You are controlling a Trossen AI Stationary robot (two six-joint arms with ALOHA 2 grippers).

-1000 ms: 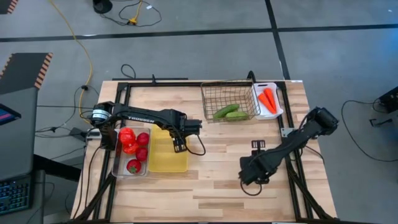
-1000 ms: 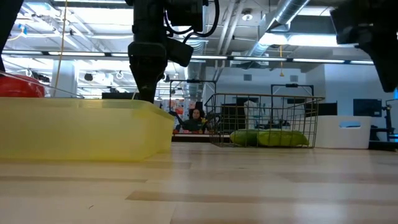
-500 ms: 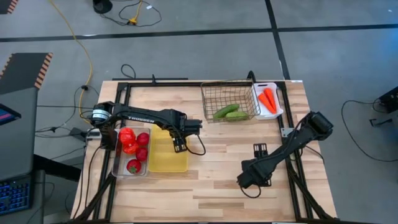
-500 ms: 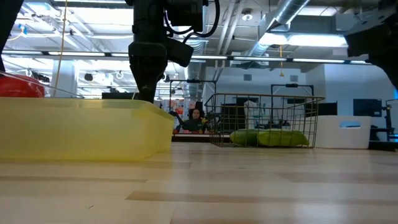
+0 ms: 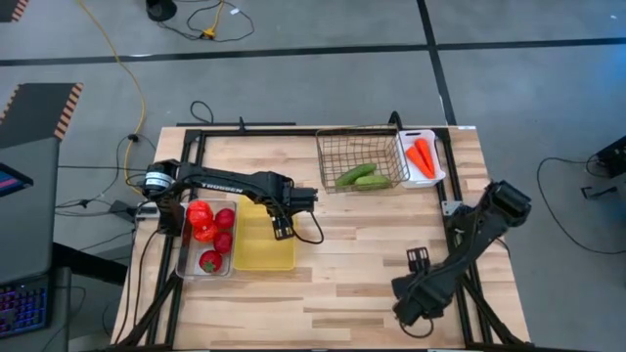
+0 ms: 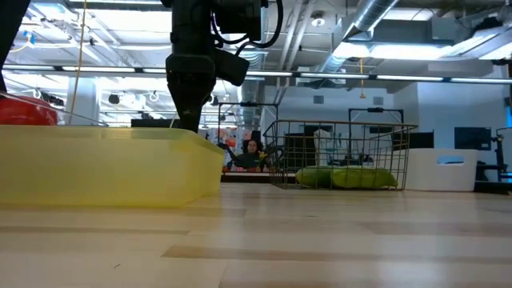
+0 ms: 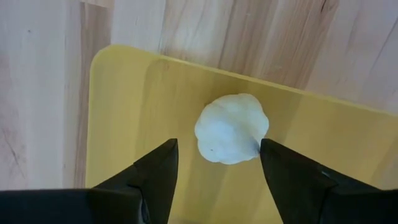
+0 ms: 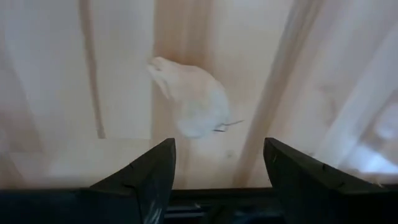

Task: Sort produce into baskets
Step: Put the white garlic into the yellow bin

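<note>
Left hand (image 7: 217, 171): open, fingers spread over the yellow translucent rectangular tray (image 5: 256, 249); a white garlic piece (image 7: 232, 129) lies in that tray between them.
Right hand (image 8: 217, 165): open, low over a white garlic piece on the wooden tabletop (image 5: 342, 274) near its front right edge, gripping nothing.
Clear plastic bin (image 5: 186, 262): left of the yellow tray, holds red tomatoes (image 5: 203, 221).
Dark wire mesh basket (image 5: 337, 152): holds green cucumbers (image 5: 356, 176).
White tray (image 5: 435, 176): beside the basket, holds orange carrots (image 5: 423, 156).
</note>
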